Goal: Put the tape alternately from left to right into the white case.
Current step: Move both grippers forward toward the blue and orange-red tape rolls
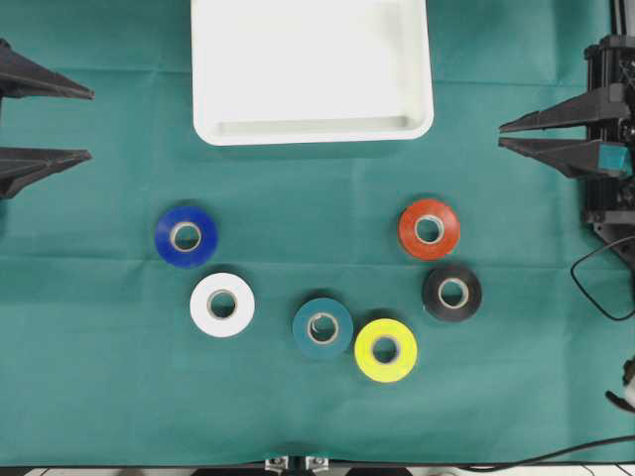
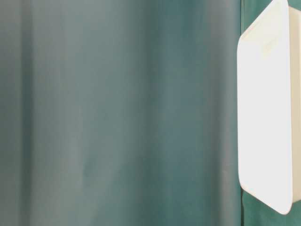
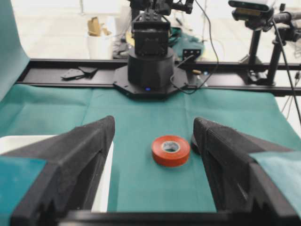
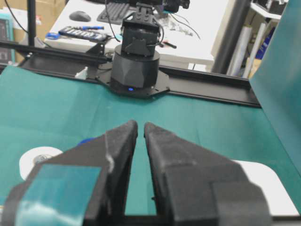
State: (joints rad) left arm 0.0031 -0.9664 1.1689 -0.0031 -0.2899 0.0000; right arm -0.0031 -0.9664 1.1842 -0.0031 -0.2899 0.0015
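Six tape rolls [image 1: 187,236] near white case [image 1: 312,69]; light, rigid, slick; pinch across rim and core; left gripper [image 3: 153,155] parted, empty; right gripper [image 4: 140,134] nearly together, empty.

Count on the green cloth [image 1: 99,397]: six rolls of tape, one of each colour. One blue roll [image 1: 186,236], one white roll [image 1: 222,304], one teal roll [image 1: 322,327], one yellow roll [image 1: 386,349], one black roll [image 1: 451,293], one red-orange roll [image 1: 429,229]. All six lie flat on the cloth, none inside the tray. One white case [image 1: 313,134] at the top edge. Two grippers in play: left gripper [image 1: 87,124] and right gripper [image 1: 504,134].
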